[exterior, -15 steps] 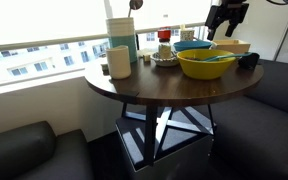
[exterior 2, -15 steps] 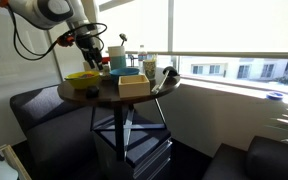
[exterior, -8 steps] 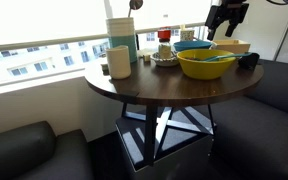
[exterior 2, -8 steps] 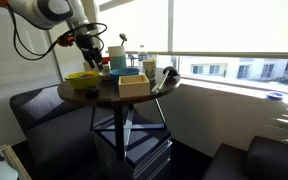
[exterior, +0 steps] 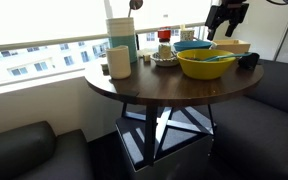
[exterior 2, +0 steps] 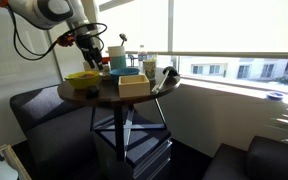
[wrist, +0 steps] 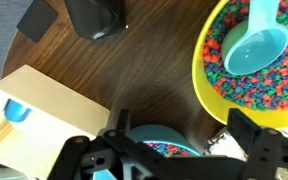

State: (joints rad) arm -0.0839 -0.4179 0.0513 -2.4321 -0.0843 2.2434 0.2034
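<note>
My gripper [wrist: 181,150] is open and empty. It hangs above the round dark wooden table [wrist: 134,70], over a teal bowl [wrist: 156,140] of coloured beads. In both exterior views the gripper [exterior: 224,20] [exterior 2: 91,45] sits well above the dishes. A yellow bowl [wrist: 200,70] of coloured beads holds a teal scoop [wrist: 256,45]; the bowl also shows in both exterior views [exterior: 206,66] [exterior 2: 82,78]. A light wooden box [wrist: 39,110] [exterior 2: 134,86] lies beside the teal bowl.
A black object [wrist: 94,15] [exterior: 248,60] sits near the table edge. A tall teal-and-white pitcher [exterior: 121,36], a white cup [exterior: 119,62] and small jars stand by the window. Dark sofa seats [exterior: 24,150] surround the table.
</note>
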